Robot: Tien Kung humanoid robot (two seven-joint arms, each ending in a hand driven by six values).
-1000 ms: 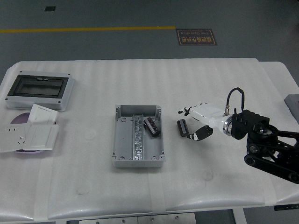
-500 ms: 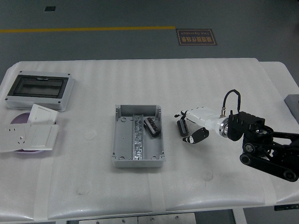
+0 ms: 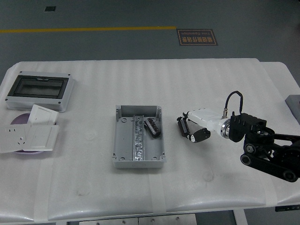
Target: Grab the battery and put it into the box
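Clear-lidded enclosure [image 3: 39,91]: grey housing with a dark see-through cover, near the table's left edge toward the far side, lying flat.
Wall plates [image 3: 33,133]: white socket and switch plates stacked loosely just on the near side of the enclosure, by the left edge; they cover most of a purple disc [image 3: 19,119] whose rim shows at their far left.
Table [image 3: 154,187]: white, with a ribbed padded cover.
Box [image 3: 138,137]: open grey box near the table's centre, long side running from far to near; a metal rail runs down its middle.
Item in box [image 3: 153,126]: a dark, ribbed, battery-like piece lies tilted in the far right part of the box, right of the rail.
Battery [image 3: 182,127]: small black block on the table just right of the box, apart from its right wall, and right at the fingertips of the hand.
Right hand [image 3: 196,125]: white-shelled, reaching in from the right edge, pointing left at the battery; fingers curled around it, dark thumb below and pale fingers above, though whether they actually press it I cannot tell.
Right arm [image 3: 267,147]: black linkage low over the table's right side, a cable looping above the wrist.
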